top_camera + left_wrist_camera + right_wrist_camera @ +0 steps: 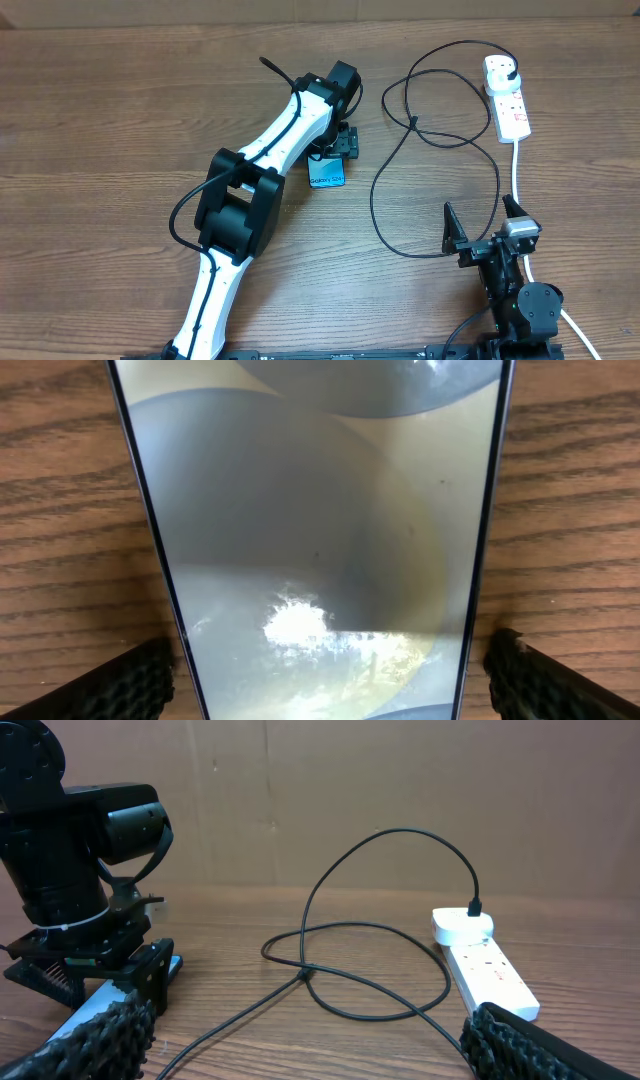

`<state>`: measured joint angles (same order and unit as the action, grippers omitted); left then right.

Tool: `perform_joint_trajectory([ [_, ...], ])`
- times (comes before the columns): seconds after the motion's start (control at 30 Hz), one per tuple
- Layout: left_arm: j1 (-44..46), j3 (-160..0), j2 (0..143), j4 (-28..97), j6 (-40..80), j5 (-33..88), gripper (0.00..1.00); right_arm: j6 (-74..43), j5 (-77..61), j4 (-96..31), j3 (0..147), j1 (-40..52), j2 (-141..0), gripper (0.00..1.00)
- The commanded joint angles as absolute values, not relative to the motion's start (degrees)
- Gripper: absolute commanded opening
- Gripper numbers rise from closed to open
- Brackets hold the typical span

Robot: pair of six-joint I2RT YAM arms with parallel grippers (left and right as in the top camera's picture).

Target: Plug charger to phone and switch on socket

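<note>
Both claws gape empty, the left claw [342, 142] straddling the phone [326, 172], seemingly about to pinch it steady, so the right claw [483, 226] should next fetch the charger [373, 200] tip.

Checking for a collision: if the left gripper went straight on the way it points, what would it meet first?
The table top: the phone lies directly below the left gripper, between its fingers, though the gap is hard to judge.
</note>
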<state>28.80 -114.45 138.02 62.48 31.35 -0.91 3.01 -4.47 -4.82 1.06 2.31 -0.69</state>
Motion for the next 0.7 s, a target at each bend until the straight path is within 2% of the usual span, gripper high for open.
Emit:
perform_joint_trajectory([
  [0.0,28.7,-112.7,139.4,61.7,31.3,-0.4,0.93,3.1,-4.1,-4.6,0.5,2.6,-0.2,1.00],
  [0.67,28.7,-112.7,139.4,61.6,31.3,-0.4,0.87,3.1,-4.1,-4.6,0.5,2.6,-0.2,1.00],
])
